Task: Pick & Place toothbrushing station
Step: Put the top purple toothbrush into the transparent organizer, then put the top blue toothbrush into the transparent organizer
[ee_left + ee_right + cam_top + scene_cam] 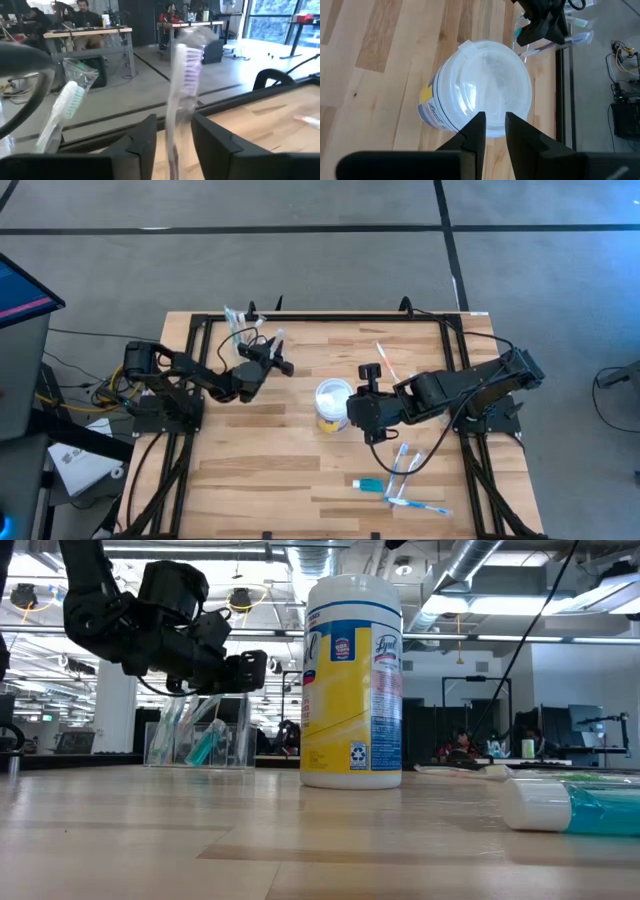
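The see-through organiser stand [240,322] stands at the table's far left; in the low view [200,735] it holds something teal. My left gripper [272,360] hangs above the table just right of the stand and is partly open around a clear-wrapped toothbrush with purple bristles [186,60]. A second wrapped toothbrush with pale green bristles [67,105] shows beside it. My right gripper [352,408] hovers over the white-lidded yellow tub [333,402]. Its fingers [479,127] are a narrow slit apart and hold nothing. My left gripper has the toothbrush's handle [173,142] loose between its two fingers. The bristle head sticks out past the fingertips. The handle's other end is hidden behind the fingers. In the low view the gripper [250,670] hangs well clear of the table.
A toothpaste tube [368,483] and several wrapped toothbrushes [408,465] lie at the near right of the table. An orange-handled brush [386,360] lies behind my right arm. The tub [352,680] stands upright mid-table. People sit at desks [85,15] beyond the table.
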Controlling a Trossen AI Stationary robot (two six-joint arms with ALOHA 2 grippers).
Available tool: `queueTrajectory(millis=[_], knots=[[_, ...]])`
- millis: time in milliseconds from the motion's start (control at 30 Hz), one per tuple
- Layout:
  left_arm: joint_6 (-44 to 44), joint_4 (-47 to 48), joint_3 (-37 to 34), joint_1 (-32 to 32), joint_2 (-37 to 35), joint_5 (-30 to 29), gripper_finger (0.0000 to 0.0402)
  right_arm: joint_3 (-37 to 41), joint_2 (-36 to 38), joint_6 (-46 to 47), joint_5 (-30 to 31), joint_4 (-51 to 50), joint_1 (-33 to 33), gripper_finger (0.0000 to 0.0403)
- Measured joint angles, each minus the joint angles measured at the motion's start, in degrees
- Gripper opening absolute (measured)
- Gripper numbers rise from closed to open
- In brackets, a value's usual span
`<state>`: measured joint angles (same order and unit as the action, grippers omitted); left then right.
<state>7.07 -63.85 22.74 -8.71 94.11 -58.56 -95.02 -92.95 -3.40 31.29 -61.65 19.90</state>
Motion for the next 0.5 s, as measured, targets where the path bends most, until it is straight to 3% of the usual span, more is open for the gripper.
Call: queueTrajectory(millis=[233, 500], knots=[[-7.7, 0.1, 0.0, 1.2, -3.8, -3.1, 0.0160, 0.0, 0.0, 0.3, 0.0, 0.0, 0.0, 0.0064], [-8.3, 5.9, 0.0, 7.4, -11.8, -3.2, 0.0156, 0.0, 0.0, 4.2, 0.0, -0.6, -0.1, 0.0064]])
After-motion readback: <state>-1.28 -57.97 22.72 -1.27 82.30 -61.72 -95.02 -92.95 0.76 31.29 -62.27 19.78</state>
